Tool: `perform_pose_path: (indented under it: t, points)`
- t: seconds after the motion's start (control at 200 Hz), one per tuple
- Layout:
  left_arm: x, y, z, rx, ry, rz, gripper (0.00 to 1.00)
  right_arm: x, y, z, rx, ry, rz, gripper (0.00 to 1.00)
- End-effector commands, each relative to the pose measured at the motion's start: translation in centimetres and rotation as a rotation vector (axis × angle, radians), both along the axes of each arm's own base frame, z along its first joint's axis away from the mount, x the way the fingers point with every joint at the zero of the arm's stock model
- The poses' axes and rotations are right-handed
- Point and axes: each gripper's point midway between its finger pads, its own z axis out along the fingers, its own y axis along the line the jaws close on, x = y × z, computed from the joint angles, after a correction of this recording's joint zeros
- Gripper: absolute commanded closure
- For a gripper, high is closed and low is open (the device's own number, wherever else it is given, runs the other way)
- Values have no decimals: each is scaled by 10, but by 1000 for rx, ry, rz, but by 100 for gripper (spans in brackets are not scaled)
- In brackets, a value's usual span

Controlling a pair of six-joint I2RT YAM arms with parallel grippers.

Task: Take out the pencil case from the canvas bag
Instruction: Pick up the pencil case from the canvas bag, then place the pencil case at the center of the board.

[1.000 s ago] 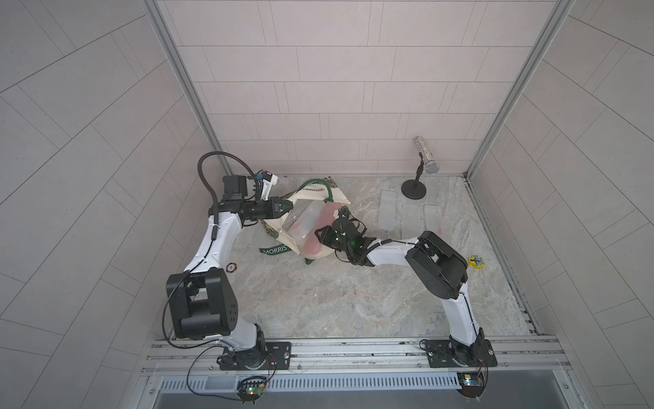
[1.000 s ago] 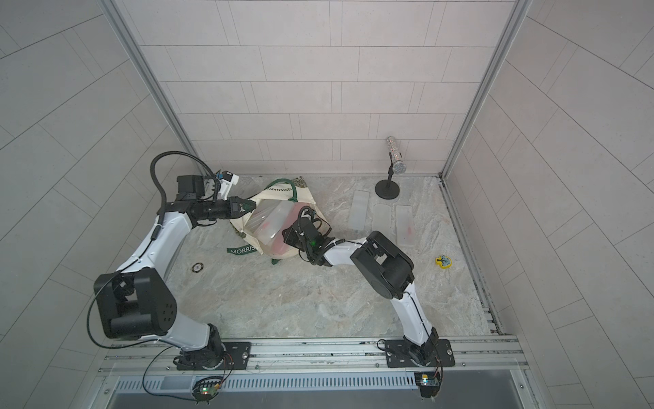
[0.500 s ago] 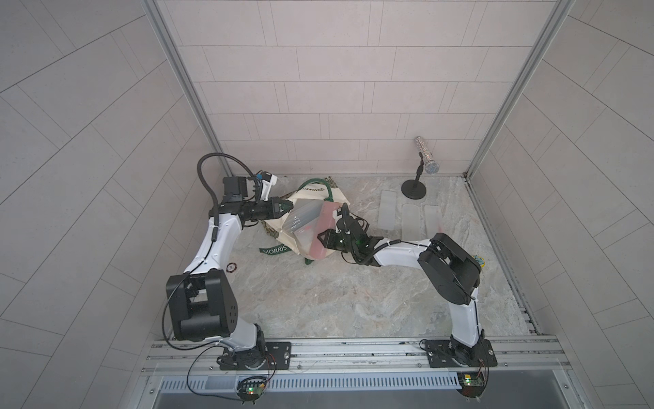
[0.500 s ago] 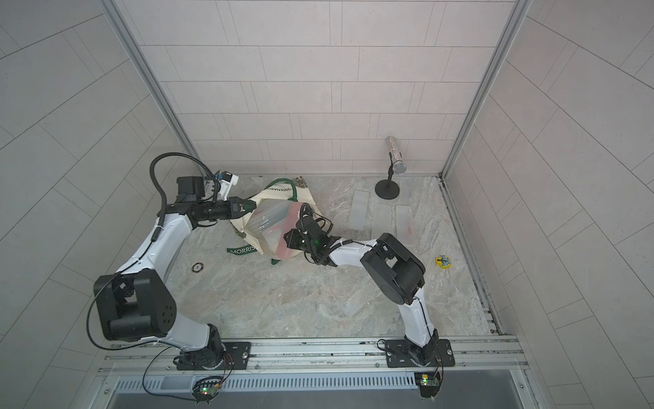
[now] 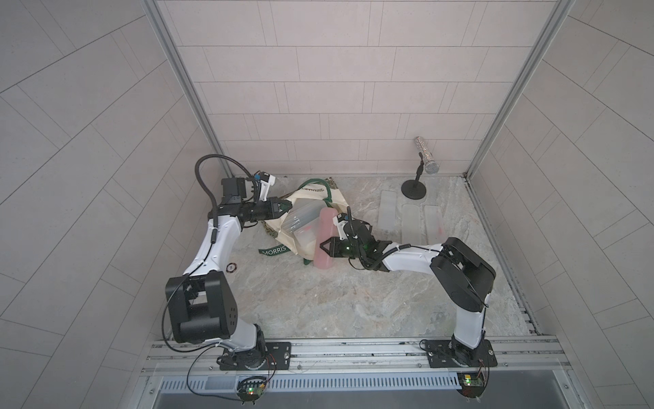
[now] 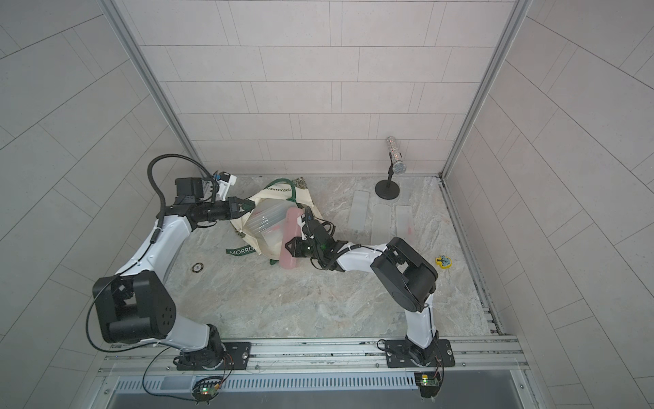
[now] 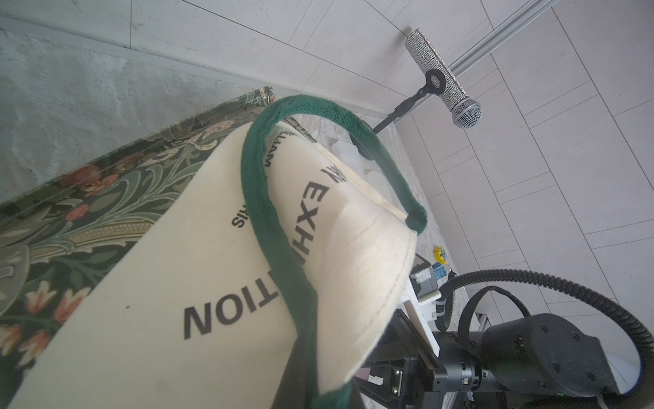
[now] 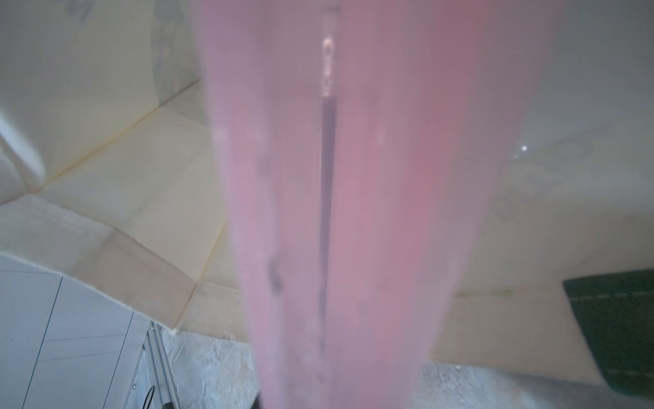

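I'm clamping the right gripper (image 5: 322, 245) shut on the pink pencil case (image 5: 326, 226) below its middle. The case is lying across the mouth of the canvas bag (image 5: 273, 226), its lower end past the cloth. The left gripper (image 5: 285, 206) is pinching the bag's rim, jaws closed. I'm judging the case soft, light and a little slick, so a mid-body hold suits. I'm reading "MORRIS" on the strap (image 5: 274, 251) and, in the left wrist view, "EXHIBITION" across the bag

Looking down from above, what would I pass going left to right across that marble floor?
In a top view: small dark ring → canvas bag → glittery microphone → small yellow object. The pink case and the clear strips overlap their neighbours, so they are left out.
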Motion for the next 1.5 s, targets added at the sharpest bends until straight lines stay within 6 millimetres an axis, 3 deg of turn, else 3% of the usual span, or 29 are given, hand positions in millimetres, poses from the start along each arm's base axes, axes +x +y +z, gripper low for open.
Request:
perform_pose_path:
  t: [0.0,0.37,0.851,1.166,1.496]
  points:
    - [-4,1,6,-10,-13,8,100,-8,4,33,64,-59,46,79]
    - [-4,5,7,-13,-16,23,100,-30,-14,41,68,-52,63,80]
    - [-4,8,9,-15,-21,31,100,-62,-56,37,20,-17,33,81]
    - [-4,7,11,-20,-25,30,100,-74,-94,37,-62,7,-32,81]
    - [-3,7,8,-23,-17,31,100,-79,-147,35,-94,55,-131,81]
